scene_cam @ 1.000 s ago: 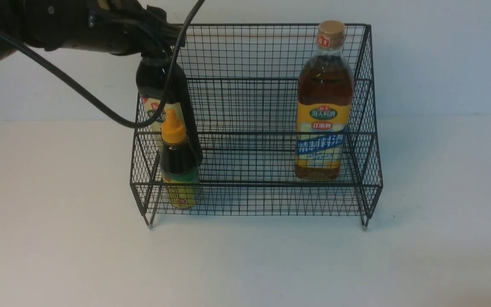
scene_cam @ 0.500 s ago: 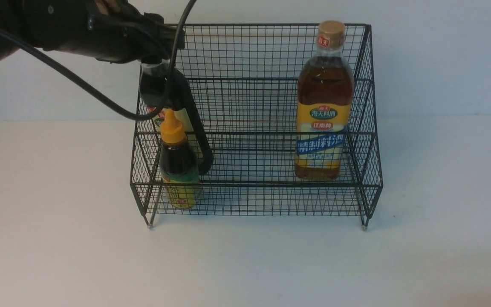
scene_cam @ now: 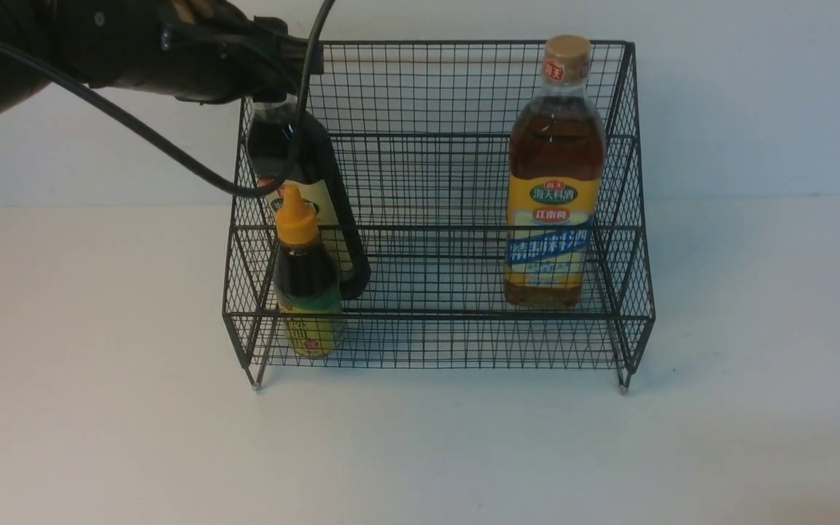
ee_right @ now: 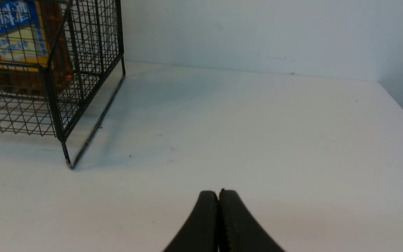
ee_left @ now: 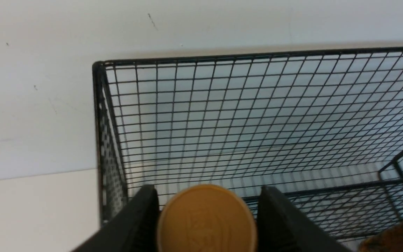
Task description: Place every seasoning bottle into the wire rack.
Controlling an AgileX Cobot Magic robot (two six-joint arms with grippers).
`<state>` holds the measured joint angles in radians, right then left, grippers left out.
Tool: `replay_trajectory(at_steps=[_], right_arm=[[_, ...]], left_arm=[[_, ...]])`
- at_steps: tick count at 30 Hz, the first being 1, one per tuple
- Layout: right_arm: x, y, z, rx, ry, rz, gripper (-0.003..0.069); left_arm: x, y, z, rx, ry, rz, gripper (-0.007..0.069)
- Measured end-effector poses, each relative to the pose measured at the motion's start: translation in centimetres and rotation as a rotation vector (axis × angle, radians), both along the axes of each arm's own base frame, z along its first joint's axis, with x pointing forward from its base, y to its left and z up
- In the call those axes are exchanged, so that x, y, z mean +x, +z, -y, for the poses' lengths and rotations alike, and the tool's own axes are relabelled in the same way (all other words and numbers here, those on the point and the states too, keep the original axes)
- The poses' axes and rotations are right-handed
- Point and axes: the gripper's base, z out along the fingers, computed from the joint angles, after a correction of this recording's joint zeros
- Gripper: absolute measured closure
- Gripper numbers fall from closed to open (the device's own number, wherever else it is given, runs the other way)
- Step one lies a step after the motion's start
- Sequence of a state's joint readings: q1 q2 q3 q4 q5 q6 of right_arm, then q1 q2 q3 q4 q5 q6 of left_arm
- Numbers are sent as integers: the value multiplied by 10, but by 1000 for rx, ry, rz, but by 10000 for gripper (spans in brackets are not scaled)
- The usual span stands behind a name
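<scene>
Black wire rack (scene_cam: 434, 219) | left pincer (ee_left: 206, 217) clamps dark bottle (scene_cam: 310, 182) behind orange-capped bottle (scene_cam: 305, 277) | right pincer (ee_right: 219, 203) closed, empty

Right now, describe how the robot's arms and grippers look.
The left arm is black and bulky, with a thick black cable looping off it. The left gripper has two flat, matte black fingers. The right gripper has curved black fingers tapering to rounded tips, finely ridged inside.

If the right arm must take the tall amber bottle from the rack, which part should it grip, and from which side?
Probably the neck under the tan cap, from above: the amber bottle stands upright in the wire rack, mesh hems its body, and only its top clears the rim.
</scene>
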<state>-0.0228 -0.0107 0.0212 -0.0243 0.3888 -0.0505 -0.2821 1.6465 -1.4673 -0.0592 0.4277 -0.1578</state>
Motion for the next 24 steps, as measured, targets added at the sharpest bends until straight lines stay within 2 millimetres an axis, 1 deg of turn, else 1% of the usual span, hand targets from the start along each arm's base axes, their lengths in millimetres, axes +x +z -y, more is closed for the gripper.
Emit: replay_trajectory(at_steps=[6,10,12,17,20,24], right_arm=[[0,0,0,-5,1,0,674],[0,0,0,-5,1,0,674],[0,0,0,-5,1,0,674],[0,0,0,-5,1,0,674],[0,0,0,-5,1,0,674],[0,0,0,-5,1,0,674]], left_arm=[[3,10,3,-85,13,73,294],[4,12,3,-96,15,86,293],[4,12,3,-100,16,96,281],[4,13,3,-102,17,104,247],[4,13,3,-92,14,108,242],[-1,20,0,-19,-9,134,249]])
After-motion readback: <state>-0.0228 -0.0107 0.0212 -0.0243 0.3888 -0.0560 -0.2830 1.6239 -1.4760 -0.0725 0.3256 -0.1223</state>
